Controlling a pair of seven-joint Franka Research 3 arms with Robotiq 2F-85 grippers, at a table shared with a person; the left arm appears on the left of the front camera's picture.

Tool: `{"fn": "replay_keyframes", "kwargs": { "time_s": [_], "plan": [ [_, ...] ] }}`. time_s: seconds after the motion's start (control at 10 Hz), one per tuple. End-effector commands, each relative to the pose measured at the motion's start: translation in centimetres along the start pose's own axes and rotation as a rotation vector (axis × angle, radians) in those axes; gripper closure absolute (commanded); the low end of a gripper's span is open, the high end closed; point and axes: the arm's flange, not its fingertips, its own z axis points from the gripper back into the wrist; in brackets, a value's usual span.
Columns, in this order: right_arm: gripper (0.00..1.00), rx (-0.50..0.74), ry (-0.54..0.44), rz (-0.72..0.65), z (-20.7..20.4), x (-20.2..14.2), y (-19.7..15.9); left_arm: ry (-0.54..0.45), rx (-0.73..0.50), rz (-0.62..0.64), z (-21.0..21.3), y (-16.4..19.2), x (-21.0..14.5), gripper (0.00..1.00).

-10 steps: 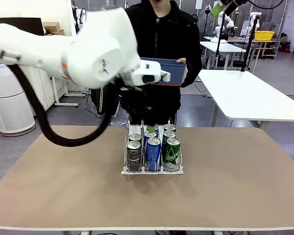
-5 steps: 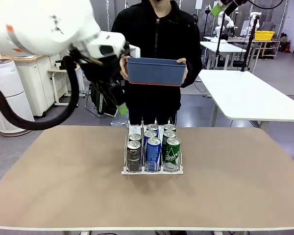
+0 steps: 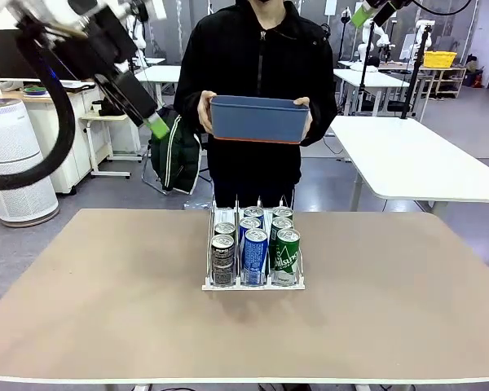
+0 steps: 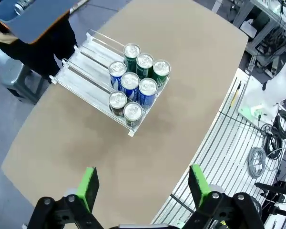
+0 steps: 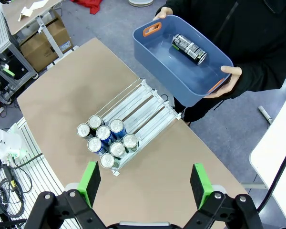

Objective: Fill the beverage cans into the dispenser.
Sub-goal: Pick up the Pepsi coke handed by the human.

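The dispenser (image 3: 253, 285) stands mid-table with several beverage cans (image 3: 254, 254) packed at its near end: dark grey in the left lane, blue in the middle, green on the right. My left gripper (image 3: 155, 125) hangs open high at the upper left, well away from the rack. Its wrist view looks down past the open gripper (image 4: 144, 187) onto the dispenser (image 4: 81, 71) and cans (image 4: 131, 80). My right gripper (image 5: 145, 185) is open too, high at the upper right. One dark can (image 5: 188, 48) lies in the person's bin.
A person at the far edge holds a blue bin (image 3: 258, 122) in both hands at chest height, behind and above the rack; from above its floor (image 5: 177, 71) shows. Bare tabletop (image 3: 106, 293) surrounds the dispenser. A white table (image 3: 407, 155) stands at the back right.
My left arm has swung up and to the left, from over the back of the dispenser to the upper left corner. The cans and the person's bin have stayed put.
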Motion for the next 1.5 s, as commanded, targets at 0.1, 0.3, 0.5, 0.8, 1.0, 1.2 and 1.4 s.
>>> {"fn": "replay_keyframes", "kwargs": {
  "time_s": [0.1,0.3,0.5,0.8,1.0,1.2,1.4],
  "plan": [
    [0.00,0.002,0.004,-0.002,0.0,-0.2,0.1,-0.045,-0.010,-0.007,2.2,0.2,2.0,0.00],
    [0.00,0.002,0.004,-0.002,0.0,-0.2,0.1,-0.020,0.009,-0.003,1.7,0.0,0.6,0.00],
    [0.00,0.002,0.004,-0.002,0.0,-0.2,0.1,-0.020,0.009,-0.003,1.7,0.0,0.6,0.00],
    [0.00,0.002,0.004,-0.002,0.0,-0.2,0.1,-0.061,0.022,0.006,2.2,-0.6,1.0,0.00],
    [0.00,0.002,0.004,-0.002,0.0,-0.2,0.1,-0.065,0.065,0.054,4.4,-1.4,1.6,0.00],
    [0.00,0.002,0.004,-0.002,0.0,-0.2,0.1,-0.089,0.057,0.030,5.5,-1.0,2.3,0.00],
    [0.00,0.002,0.004,-0.002,0.0,-0.2,0.1,-0.123,0.049,0.009,6.2,-0.8,3.3,0.00]
  ]
}}
